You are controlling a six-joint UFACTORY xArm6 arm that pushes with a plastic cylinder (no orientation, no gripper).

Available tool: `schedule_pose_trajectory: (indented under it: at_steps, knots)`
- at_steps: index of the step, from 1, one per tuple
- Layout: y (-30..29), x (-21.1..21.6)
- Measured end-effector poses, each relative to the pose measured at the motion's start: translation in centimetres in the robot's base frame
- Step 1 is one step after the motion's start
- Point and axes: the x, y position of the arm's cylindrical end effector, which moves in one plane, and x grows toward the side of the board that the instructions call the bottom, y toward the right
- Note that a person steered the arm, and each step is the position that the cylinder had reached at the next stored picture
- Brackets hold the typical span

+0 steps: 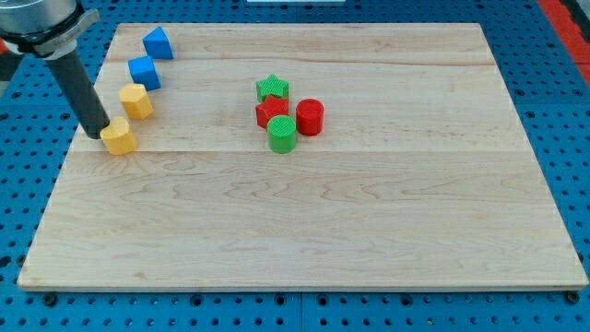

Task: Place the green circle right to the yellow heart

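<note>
The green circle (282, 134) stands near the board's middle, touching a red star-like block (269, 112) above it. Two yellow blocks sit at the view's left: one (119, 137) that looks heart-shaped, and one (136, 100) with flat sides just above it. My tip (97, 136) rests on the board right against the left side of the lower yellow block. The green circle is far to the right of both yellow blocks and of my tip.
A green star (272, 88) and a red circle (310, 117) crowd the green circle's cluster. Two blue blocks (144, 72) (158, 42) lie in a line above the yellow ones. The board's left edge (64, 157) is close to my tip.
</note>
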Motion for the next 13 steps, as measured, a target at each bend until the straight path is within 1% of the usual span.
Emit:
schedule_pose_trajectory:
  at_steps: [1,2,3,4,5,6,7,8,9,10,11,12,13]
  knots:
    - [-2.7,4.8]
    - [4.7,7.6]
    - [15.9,8.4]
    - [25.5,5.9]
    - [27.9,3.1]
    - [27.8,0.5]
    - [25.6,-0.8]
    - [19.5,-0.8]
    - [17.8,0.4]
    - [19.5,4.9]
    - [15.9,4.4]
    - [14.1,1.9]
    - [14.6,2.7]
